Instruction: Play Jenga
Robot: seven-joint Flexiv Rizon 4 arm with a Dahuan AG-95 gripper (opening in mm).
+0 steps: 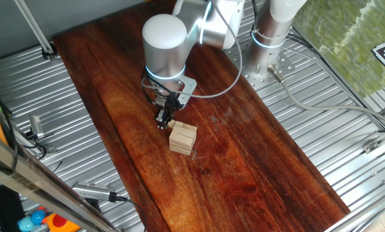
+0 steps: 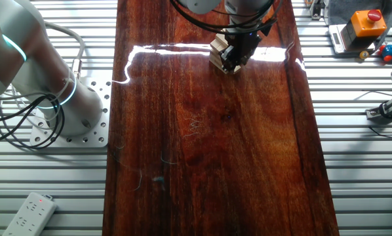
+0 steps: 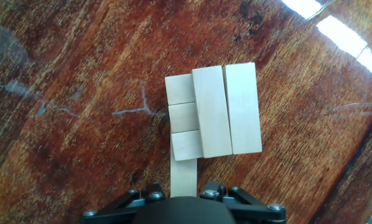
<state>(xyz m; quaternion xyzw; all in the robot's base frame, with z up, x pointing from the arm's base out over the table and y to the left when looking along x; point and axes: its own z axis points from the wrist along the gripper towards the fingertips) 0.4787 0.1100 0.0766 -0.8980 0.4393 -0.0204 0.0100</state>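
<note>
Blocks: the hand view shows two long blocks [image 3: 226, 111] side by side on the top layer, three block ends [image 3: 181, 117] in the layer beneath, and one block [image 3: 184, 177] protruding toward the camera. Stack [image 1: 183, 138]: one. Lower layers cannot be counted.

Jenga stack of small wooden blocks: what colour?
Pale, unfinished light wood, clearest in the hand view.

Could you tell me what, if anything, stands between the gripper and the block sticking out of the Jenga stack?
Nothing visible does. In the hand view the protruding block runs from the stack straight toward the gripper, with only bare tabletop around it.
</note>
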